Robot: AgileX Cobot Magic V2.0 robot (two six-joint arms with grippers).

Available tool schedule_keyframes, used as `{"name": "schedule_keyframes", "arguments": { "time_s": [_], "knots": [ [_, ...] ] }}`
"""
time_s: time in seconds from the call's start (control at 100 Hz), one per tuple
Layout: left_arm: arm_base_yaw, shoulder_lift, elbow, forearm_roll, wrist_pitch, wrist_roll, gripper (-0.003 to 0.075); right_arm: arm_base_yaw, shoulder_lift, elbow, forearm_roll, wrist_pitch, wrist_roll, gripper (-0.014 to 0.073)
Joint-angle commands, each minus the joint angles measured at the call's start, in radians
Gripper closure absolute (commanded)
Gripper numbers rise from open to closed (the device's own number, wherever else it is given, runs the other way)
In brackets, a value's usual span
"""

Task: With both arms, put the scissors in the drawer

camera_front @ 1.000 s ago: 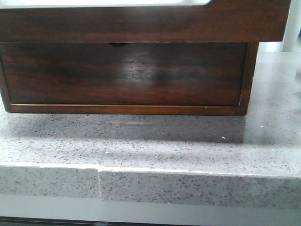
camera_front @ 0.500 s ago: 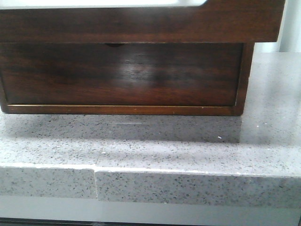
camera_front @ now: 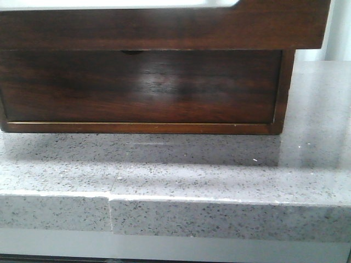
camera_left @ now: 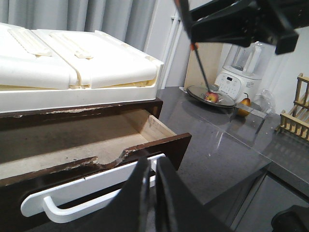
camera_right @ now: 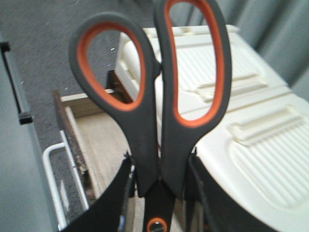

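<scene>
In the front view the dark brown drawer front (camera_front: pixel 142 87) with its half-round cutout (camera_front: pixel 131 52) fills the frame; no gripper shows there. In the left wrist view a drawer (camera_left: pixel 178 147) with a chipped front edge and a white handle (camera_left: pixel 63 212) stands pulled open and empty. My left gripper (camera_left: pixel 150 166) is just in front of that handle, its fingers almost together with nothing between them. My right gripper (camera_right: pixel 159 193) is shut on the scissors (camera_right: pixel 145 135), loops up, above the open drawer (camera_right: pixel 96 140). It also shows in the left wrist view (camera_left: pixel 231 21), blade (camera_left: pixel 200 65) pointing down.
A white plastic box (camera_left: pixel 72 67) lies on top of the cabinet. A blender (camera_left: pixel 239 67), a plate with an apple (camera_left: pixel 211 95) and a wooden rack (camera_left: pixel 294 116) stand farther along the grey speckled counter (camera_front: pixel 192 170).
In the front view the cabinet has shifted slightly to the left in the frame. No gripper appears in the front view now.
</scene>
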Motion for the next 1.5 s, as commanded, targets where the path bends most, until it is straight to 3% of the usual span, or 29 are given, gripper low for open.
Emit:
{"name": "schedule_keyframes", "arguments": {
  "time_s": [0.0,0.19,0.75,0.85,0.98,1.07,1.29,1.36,1.49],
  "knots": [
    [-0.009,0.014,-0.028,-0.038,-0.051,0.003,0.074,0.069,0.043,-0.027,0.007,-0.07,-0.088,0.0664],
    [-0.009,0.014,-0.028,-0.038,-0.046,0.003,0.074,0.114,0.167,-0.027,-0.003,-0.07,-0.18,0.0664],
    [-0.009,0.014,-0.028,-0.045,-0.023,0.003,0.074,0.111,0.338,-0.027,-0.065,-0.025,-0.181,0.0648],
    [-0.009,0.014,-0.028,-0.049,-0.043,0.003,0.074,0.111,0.34,-0.027,-0.065,-0.023,-0.181,0.0543],
    [-0.009,0.014,-0.028,-0.053,-0.074,0.003,0.074,0.11,0.34,-0.027,-0.081,-0.031,-0.147,0.0247],
    [-0.009,0.014,-0.028,-0.054,-0.076,0.003,0.074,0.11,0.34,-0.027,-0.122,-0.035,-0.083,0.0181],
    [-0.009,0.014,-0.028,-0.052,-0.076,0.003,0.074,0.11,0.312,-0.028,-0.137,-0.007,-0.014,0.0219],
    [-0.009,0.014,-0.028,-0.034,-0.076,0.003,0.074,0.11,0.287,-0.028,-0.137,0.029,0.019,0.032],
    [-0.009,0.014,-0.028,0.077,-0.08,0.002,0.074,0.11,0.224,-0.028,-0.122,0.108,0.057,0.0619]
  ]
}}
